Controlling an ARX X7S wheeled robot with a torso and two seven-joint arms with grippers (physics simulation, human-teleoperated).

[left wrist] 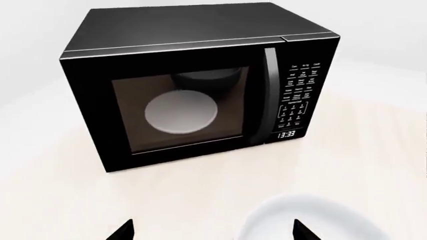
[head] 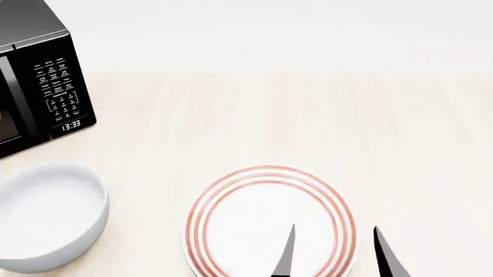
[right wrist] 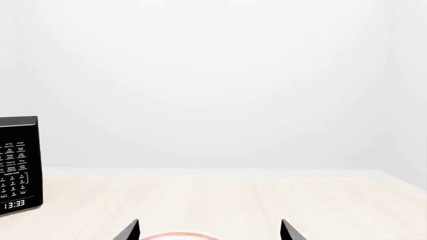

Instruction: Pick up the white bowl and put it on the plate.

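Note:
The white bowl (head: 46,216) sits empty on the pale wooden table at the head view's left, in front of the microwave. It also shows in the left wrist view (left wrist: 277,220), low and off towards one fingertip. The plate (head: 246,219), white with red rings, lies to the bowl's right, apart from it. My left gripper (left wrist: 213,232) is open and empty, and only its two dark fingertips show; it is out of the head view. My right gripper (head: 333,231) is open and empty over the plate's right part. A sliver of the plate's rim (right wrist: 177,235) shows between its fingertips.
A black microwave (left wrist: 200,85) with its door shut stands at the back left, its clock reading 13:33, with a pale glass disc inside. It also shows in the head view (head: 38,75) and the right wrist view (right wrist: 19,165). The table (head: 308,115) runs to a white wall.

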